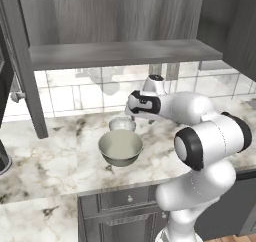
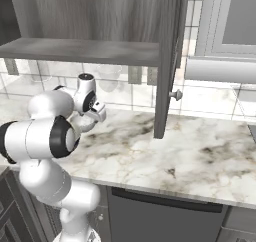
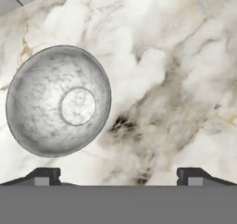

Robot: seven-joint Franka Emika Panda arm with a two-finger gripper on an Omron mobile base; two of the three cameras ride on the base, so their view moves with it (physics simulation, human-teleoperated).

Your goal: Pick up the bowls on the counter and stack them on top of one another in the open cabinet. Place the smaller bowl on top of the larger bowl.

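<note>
Your end effector hangs over the bench with its jaws spread wide and nothing between them; in the hand view the two dark fingertips stand far apart at the bottom edge, bare veined marble between them. The smaller bowl sits upright on the marble, up and to the left of that gap, its mottled pale inside and round flat base facing the camera. It lies closer to the left fingertip and touches neither one.

From the left base view, you see that small bowl just behind the larger bowl, the two close together, though you cannot tell whether they touch. The big one stands upright near the front edge of the bench, pale inside showing. The arm's wrist reaches in from the right, just above the small bowl.

Above them, the open cabinet shows its flat shelf, and its door stands swung out, round knob facing left.
</note>
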